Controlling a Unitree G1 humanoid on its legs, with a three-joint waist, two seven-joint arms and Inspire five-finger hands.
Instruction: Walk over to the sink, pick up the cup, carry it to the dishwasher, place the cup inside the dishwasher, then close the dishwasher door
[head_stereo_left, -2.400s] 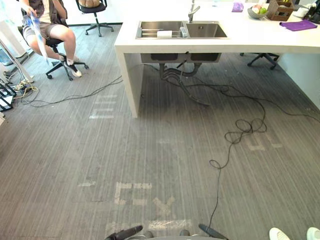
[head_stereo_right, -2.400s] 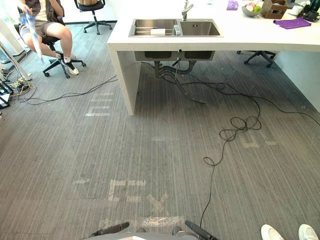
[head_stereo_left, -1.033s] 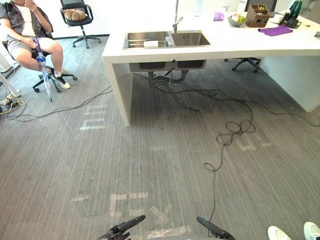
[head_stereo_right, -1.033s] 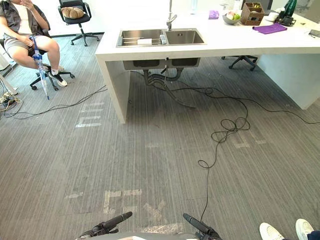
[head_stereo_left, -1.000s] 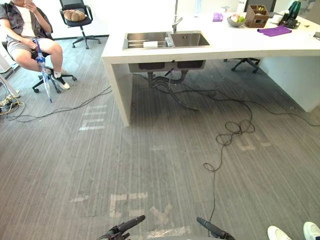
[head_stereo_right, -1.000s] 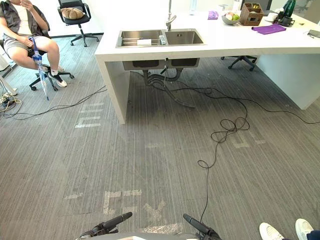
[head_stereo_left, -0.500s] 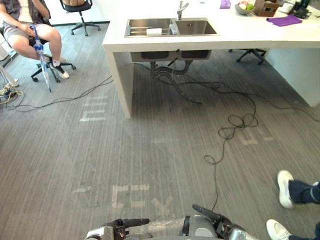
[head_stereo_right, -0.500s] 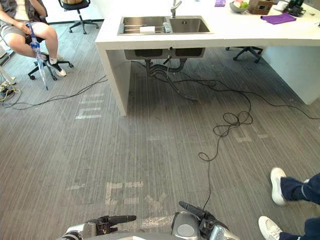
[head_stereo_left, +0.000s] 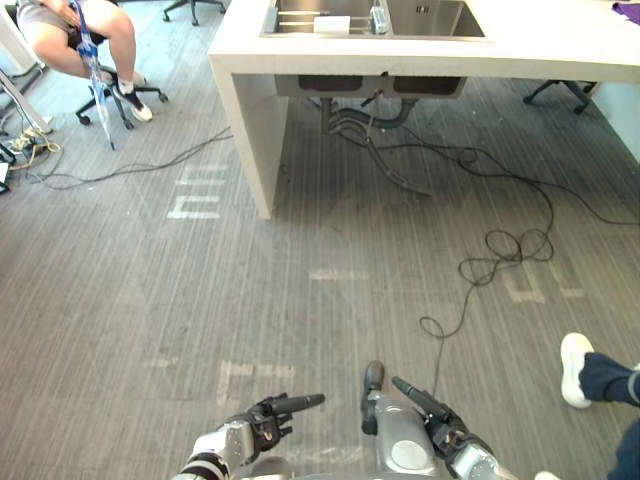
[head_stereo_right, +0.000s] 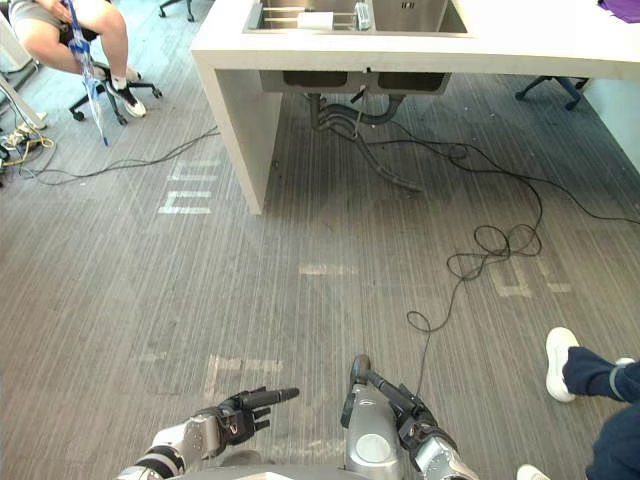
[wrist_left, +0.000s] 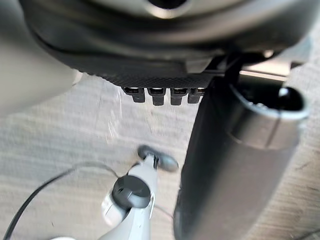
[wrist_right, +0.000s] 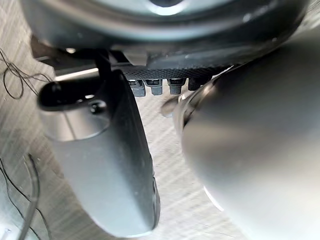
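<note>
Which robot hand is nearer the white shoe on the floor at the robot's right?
Right. The right robot hand hangs low, left of the shoe and apart from it; the left robot hand is farther left again.

You've got a grey floor (head_stereo_left: 300, 230), matt and finely ribbed; low carpet or textured vinyl, can't tell which. The pale tape marks (head_stereo_left: 195, 205) on it are worn, flat and dull. The far counter (head_stereo_left: 560, 50) is white and smooth with a faint sheen. The sink (head_stereo_left: 430, 15) set in it is brushed metal with a dull shine. The cup (head_stereo_left: 378, 17) looks white and opaque. The left hand (head_stereo_left: 258, 422) and right hand (head_stereo_left: 446, 433) are dark matt plastic. The shoe (head_stereo_left: 574, 368) near right is white and smooth.
</note>
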